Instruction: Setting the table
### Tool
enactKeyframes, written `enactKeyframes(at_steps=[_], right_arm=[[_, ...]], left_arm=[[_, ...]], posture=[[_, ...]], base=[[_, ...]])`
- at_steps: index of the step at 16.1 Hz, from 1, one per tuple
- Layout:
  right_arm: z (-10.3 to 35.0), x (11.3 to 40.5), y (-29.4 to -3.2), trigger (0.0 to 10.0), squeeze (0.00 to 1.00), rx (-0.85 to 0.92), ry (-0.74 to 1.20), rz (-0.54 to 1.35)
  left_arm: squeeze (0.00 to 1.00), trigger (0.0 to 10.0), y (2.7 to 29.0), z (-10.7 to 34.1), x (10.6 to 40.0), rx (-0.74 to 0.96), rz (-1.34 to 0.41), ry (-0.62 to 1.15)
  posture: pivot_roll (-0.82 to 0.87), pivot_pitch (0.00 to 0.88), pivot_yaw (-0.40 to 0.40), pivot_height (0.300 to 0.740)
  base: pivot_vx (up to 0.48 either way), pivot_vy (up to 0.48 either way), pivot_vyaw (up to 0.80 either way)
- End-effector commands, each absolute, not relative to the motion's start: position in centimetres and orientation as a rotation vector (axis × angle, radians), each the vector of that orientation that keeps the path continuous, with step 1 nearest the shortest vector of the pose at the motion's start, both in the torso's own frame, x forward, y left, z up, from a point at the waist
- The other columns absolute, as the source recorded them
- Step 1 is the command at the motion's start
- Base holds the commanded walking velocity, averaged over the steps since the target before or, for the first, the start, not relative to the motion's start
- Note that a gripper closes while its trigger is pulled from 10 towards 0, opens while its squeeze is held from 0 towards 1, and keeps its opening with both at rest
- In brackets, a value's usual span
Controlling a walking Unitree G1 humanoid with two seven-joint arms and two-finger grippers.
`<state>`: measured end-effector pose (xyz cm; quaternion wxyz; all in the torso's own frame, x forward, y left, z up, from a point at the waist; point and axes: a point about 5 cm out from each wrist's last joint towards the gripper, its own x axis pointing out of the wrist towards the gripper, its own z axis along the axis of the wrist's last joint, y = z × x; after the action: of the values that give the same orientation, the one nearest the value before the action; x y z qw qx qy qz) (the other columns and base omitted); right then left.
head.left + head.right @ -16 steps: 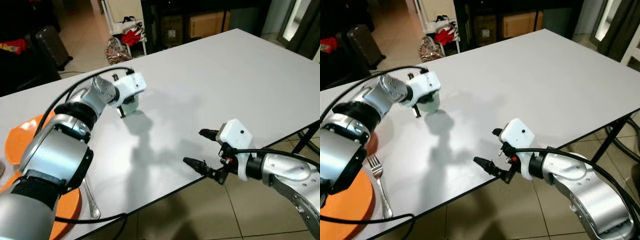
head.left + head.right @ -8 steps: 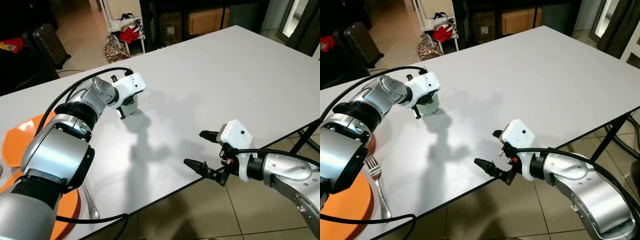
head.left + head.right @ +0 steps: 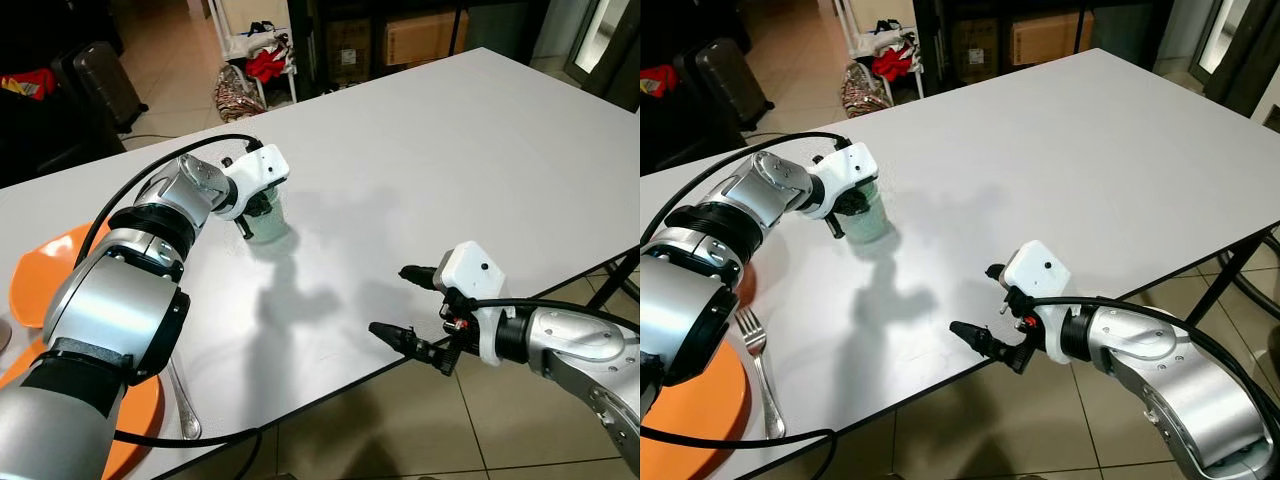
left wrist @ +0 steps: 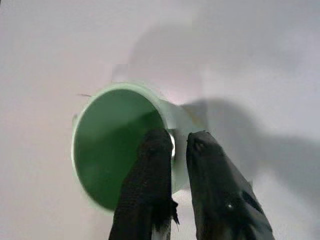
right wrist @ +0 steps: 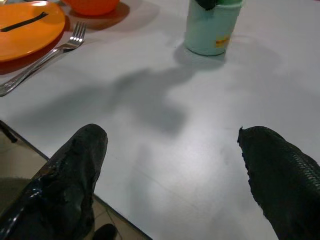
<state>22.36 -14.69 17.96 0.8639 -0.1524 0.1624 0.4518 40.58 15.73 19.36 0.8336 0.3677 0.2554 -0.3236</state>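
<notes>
A pale green cup point(image 3: 268, 222) stands upright on the white table point(image 3: 450, 150), left of the middle. My left gripper point(image 4: 179, 145) is shut on its rim, with one finger point(image 4: 150, 165) inside the cup and the other outside against the wall. The cup point(image 5: 212, 27) touches its own shadow on the tabletop. My right gripper point(image 3: 388, 300) hovers at the table's front edge, open, with nothing between its fingers point(image 5: 75, 165).
An orange plate point(image 3: 140, 420) and an orange bowl point(image 3: 30, 285) sit at the near left of the table, with a fork point(image 3: 758, 370) beside the plate. Beyond the far edge are a dark suitcase point(image 3: 100, 85) and bags point(image 3: 240, 95) on the tiled floor.
The left gripper has brought the cup down a little and toward the table's middle, so more of the cup shows below the wrist. The right gripper has barely moved.
</notes>
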Motion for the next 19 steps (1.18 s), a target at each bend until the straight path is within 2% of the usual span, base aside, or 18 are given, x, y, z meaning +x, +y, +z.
enactKeyframes(at_steps=[1,5,6,7,8,9,10,13,14,16,19], right_arm=[[18.7,22.1,-14.4,10.0,0.0,-0.331,0.319,0.976],[18.7,22.0,-14.4,10.0,0.0,-0.33,0.32,0.981],[19.0,21.7,-14.5,10.0,0.0,-0.319,0.313,0.978],[19.3,21.3,-14.5,10.0,0.0,-0.278,0.291,0.968],[19.4,21.2,-14.6,10.0,0.0,-0.245,0.279,0.953],[19.7,21.2,-14.7,10.0,0.0,-0.202,0.246,0.91],[20.3,21.3,-14.4,10.0,0.0,-0.173,0.176,0.868],[20.6,21.8,-13.3,10.0,0.0,-0.137,0.07,0.714],[20.6,21.9,-13.0,10.0,0.0,-0.115,0.037,0.634],[20.7,22.0,-12.8,10.0,0.0,-0.092,0.01,0.557],[20.3,22.3,-12.3,10.0,0.0,-0.103,0.008,0.522]], left_arm=[[1.0,10.0,15.8,20.3,40.8,0.78,-0.677,0.529],[1.0,10.0,15.9,21.6,41.1,0.83,-0.668,0.477],[1.0,10.0,15.9,23.6,41.4,0.769,-0.677,0.407],[0.93,10.0,16.1,25.6,41.4,0.696,-0.71,0.335],[0.74,10.0,16.3,26.5,41.3,0.663,-0.735,0.297],[0.33,10.0,16.3,27.5,40.9,0.621,-0.796,0.233],[0.0,10.0,16.2,28.0,39.7,0.559,-0.87,0.153],[0.0,10.0,14.6,26.6,34.3,0.413,-0.897,0.01],[0.0,10.0,13.7,25.9,31.8,0.362,-0.825,-0.063],[0.0,10.0,13.1,24.7,28.7,0.298,-0.652,-0.091],[0.0,10.0,13.8,22.3,25.0,0.199,-0.401,-0.071]], posture=[[-0.15,0.039,0.167,0.74],[-0.15,0.034,0.171,0.74],[-0.15,0.032,0.177,0.74],[-0.15,0.032,0.179,0.74],[-0.15,0.026,0.176,0.74],[-0.14,0.024,0.167,0.74],[-0.13,0.022,0.152,0.74],[-0.11,0.021,0.143,0.74],[-0.11,0.025,0.137,0.74],[-0.09,0.031,0.122,0.74],[-0.07,0.037,0.097,0.74]], base=[[0.0,0.0,0.0],[0.0,0.0,0.0],[0.0,0.0,0.0],[0.0,0.0,0.0],[0.0,0.0,0.0],[0.0,0.0,0.0],[0.0,0.0,0.0],[0.0,0.0,0.27],[0.0,0.0,0.8],[0.0,0.0,0.8],[0.0,0.0,0.8]])
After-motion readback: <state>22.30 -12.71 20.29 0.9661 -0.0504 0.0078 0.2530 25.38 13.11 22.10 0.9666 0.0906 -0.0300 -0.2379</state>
